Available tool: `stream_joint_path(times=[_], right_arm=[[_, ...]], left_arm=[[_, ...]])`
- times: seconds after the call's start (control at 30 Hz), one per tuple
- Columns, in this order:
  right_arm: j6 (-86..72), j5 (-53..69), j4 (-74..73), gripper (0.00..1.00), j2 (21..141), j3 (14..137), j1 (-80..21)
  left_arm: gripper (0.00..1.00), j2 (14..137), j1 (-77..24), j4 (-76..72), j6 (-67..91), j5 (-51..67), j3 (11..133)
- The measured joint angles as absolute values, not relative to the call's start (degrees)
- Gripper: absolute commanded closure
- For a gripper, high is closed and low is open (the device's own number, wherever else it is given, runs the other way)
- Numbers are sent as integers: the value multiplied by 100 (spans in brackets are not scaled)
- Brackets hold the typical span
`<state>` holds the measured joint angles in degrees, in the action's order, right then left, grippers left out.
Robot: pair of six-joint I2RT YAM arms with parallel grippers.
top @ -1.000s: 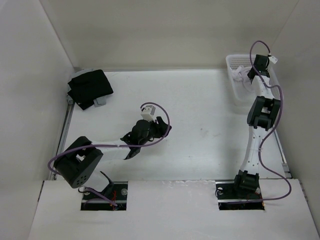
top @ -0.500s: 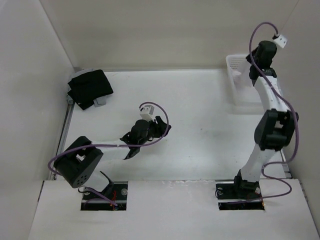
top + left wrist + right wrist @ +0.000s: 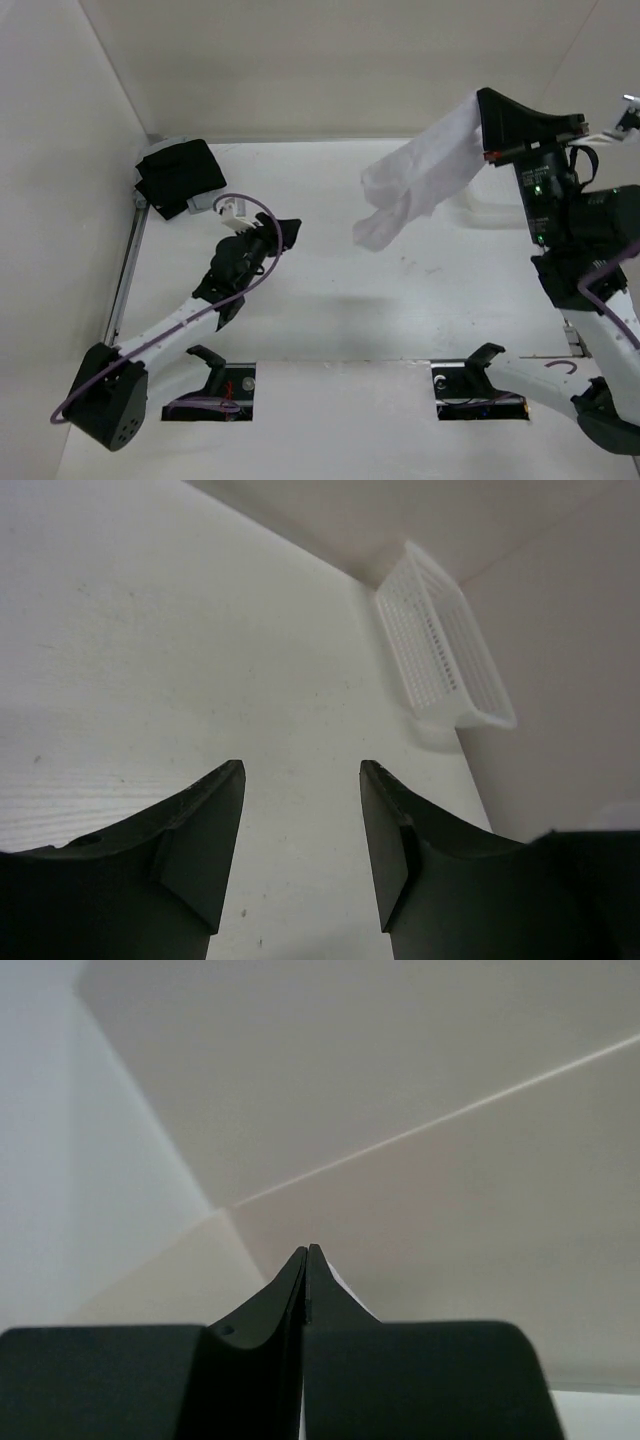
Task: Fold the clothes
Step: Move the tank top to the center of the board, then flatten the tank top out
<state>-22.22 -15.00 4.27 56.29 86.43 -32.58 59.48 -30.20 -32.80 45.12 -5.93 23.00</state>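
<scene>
White clothes (image 3: 425, 175), apparently plain; black garment (image 3: 180, 176)

a lab test booth: plain white walls (image 3: 330, 70), white table (image 3: 430, 295), left arm (image 3: 175, 327) and right arm (image 3: 575, 230) at its edge

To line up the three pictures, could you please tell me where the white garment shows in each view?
Top external: the white garment hangs over the far right of the table, pinched by the right claw.
Left wrist: not in view.
Right wrist: only a thin white sliver beside the shut fingertips, likely the garment.
Shared landmark: the right claw in those two; the left wrist shares the table, white walls and white basket with the top view.
</scene>
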Motion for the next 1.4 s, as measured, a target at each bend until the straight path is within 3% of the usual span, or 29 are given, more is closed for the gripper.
stream_joint_path(times=[0.13,0.27,0.37,0.43,0.5,0.6,0.63,0.73,0.77,0.83,0.9,1.0,1.07,1.23,1.4], right_arm=[[-2248,-1562,475,97,5245,8154,-4333],[-2746,-1422,731,94,5516,6814,-4195],[-3275,-952,1184,90,6477,5931,-3736],[-3684,-591,1350,82,7985,5717,-3170],[-3872,-425,1284,68,8997,5747,-2768],[-4012,-403,947,57,9609,5791,-2429],[-4023,-436,860,57,9592,5791,-2390],[-3962,-692,1024,92,8884,5413,-2482],[-3972,-838,1144,98,8346,5011,-2591],[-4036,-1009,1114,99,7651,4442,-2742],[-4209,-1258,932,94,6904,3728,-3055],[-4635,-1610,242,66,6204,2908,-3636],[-4945,-1813,-471,58,5896,2582,-4036],[-5704,-2115,-1651,54,5354,2460,-4790],[-6062,-2178,-2005,54,5614,2460,-4989]], left_arm=[[52,5240,-2550,-2867,4692,-622,2137],[52,4919,-2283,-2475,4788,-648,1942],[52,4930,-2174,-2274,4801,-652,1800],[54,5006,-2139,-2117,4799,-661,1741],[54,5207,-2156,-2032,4766,-674,1732],[56,5454,-2445,-1876,4641,-720,1732],[56,5502,-2565,-1857,4606,-727,1732],[57,5778,-3376,-1824,4381,-888,1734],[57,5883,-3638,-1811,4309,-930,1734],[55,6200,-4125,-1763,4174,-1035,1793],[52,6681,-4565,-1737,4058,-1203,1940],[51,7561,-4860,-1774,3953,-1240,2276],[53,8034,-4888,-1855,3938,-1216,2502],[91,8892,-4849,-2191,3972,-972,3122],[95,9087,-4576,-2215,4152,-910,3264]])
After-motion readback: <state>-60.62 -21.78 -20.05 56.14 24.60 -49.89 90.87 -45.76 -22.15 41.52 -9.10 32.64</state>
